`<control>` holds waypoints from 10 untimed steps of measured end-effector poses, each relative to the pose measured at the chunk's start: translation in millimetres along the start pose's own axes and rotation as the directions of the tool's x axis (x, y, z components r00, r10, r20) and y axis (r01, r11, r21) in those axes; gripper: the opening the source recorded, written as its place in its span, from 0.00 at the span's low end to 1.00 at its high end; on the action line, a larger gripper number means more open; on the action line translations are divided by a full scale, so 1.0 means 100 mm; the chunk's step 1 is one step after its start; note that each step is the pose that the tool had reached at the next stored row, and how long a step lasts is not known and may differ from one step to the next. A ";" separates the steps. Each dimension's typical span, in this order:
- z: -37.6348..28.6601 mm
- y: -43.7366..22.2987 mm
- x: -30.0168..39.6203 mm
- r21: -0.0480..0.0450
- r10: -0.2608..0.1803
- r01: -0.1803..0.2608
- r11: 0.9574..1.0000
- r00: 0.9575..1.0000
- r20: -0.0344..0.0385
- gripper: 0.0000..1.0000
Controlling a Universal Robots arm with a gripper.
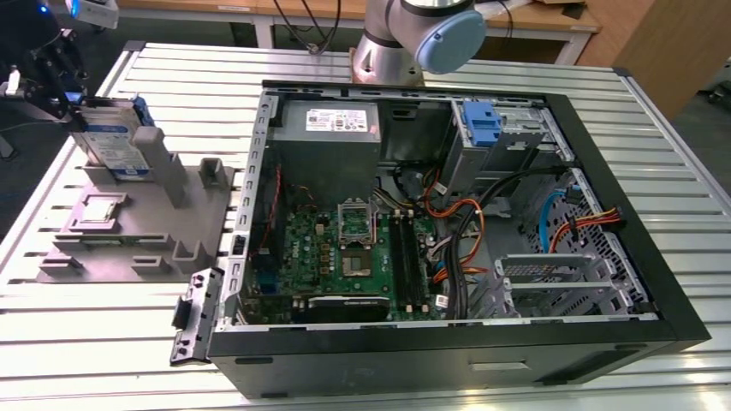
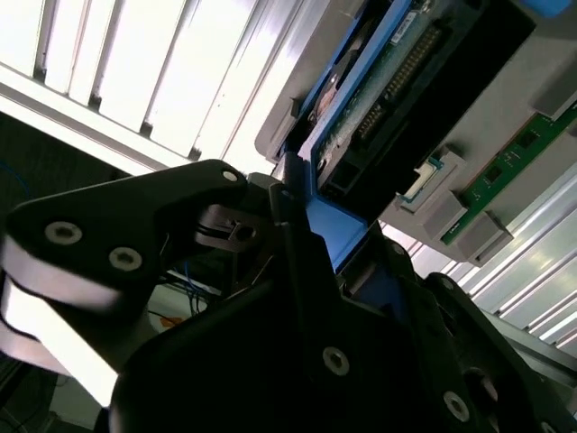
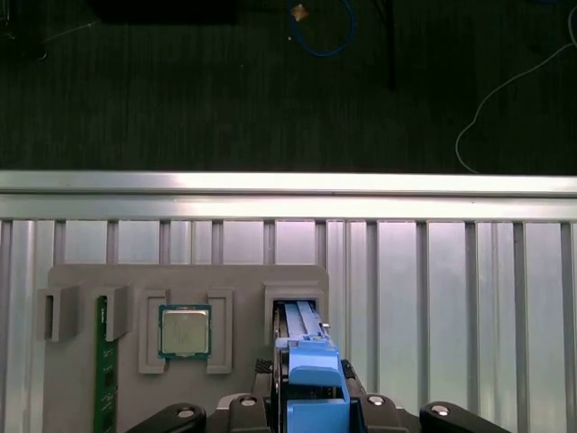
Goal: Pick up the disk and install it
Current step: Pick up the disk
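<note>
At stand (image 1: pixel 160 235) slot: disk (image 1: pixel 115 147) upright, clamped by jaws.

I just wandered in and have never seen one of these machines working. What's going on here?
The gripper of the robot arm is closed on the disk, a silver drive with a blue frame. The disk stands on end in a slot of the grey stand on the slatted table. The open computer case sits beside the stand, toward the exterior view's right. The disk is not in the case yet.
</note>
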State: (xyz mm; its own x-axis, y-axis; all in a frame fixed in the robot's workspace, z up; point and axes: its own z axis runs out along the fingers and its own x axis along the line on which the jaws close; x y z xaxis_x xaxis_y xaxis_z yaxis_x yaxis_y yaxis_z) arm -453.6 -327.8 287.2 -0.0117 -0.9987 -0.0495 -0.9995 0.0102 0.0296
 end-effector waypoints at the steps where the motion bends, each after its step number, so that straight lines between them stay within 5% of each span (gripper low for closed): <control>1: 0.000 0.000 0.000 0.000 0.000 0.000 1.000 1.000 0.000 0.37; 10: -0.010 0.000 -0.001 0.000 0.000 0.000 1.000 1.000 -0.001 0.37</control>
State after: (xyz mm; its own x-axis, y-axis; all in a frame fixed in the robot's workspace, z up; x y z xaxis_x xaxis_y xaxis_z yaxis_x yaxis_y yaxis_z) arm -453.5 -327.8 288.3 -0.0116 -0.9987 -0.0487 -0.9995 0.0102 0.0294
